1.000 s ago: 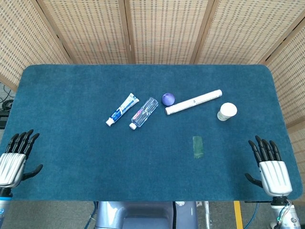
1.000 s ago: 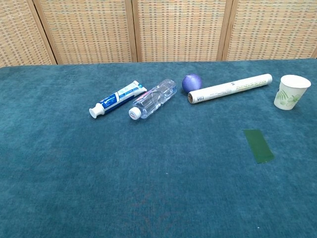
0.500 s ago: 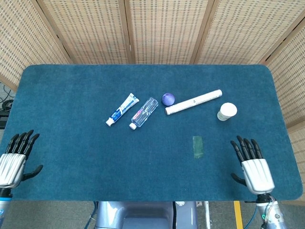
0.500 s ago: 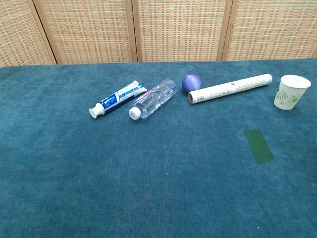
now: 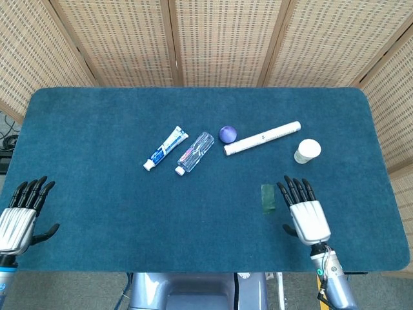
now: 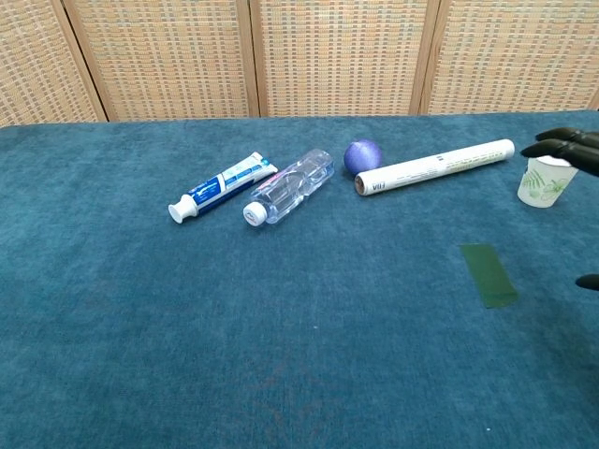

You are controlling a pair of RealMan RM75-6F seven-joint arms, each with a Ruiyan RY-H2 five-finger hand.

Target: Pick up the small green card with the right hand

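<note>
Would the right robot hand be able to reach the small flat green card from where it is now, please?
Probably yes: the right robot hand is open just beside the small flat green card, with only bare teal table cloth between them.

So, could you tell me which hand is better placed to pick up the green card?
The right hand: it hovers open just beside the green card, while the left hand sits at the table's far left edge.

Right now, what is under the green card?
Only the blue table cloth; the card lies flat on it, so anything beneath it would be hidden. The right hand is beside it, apart.
</note>
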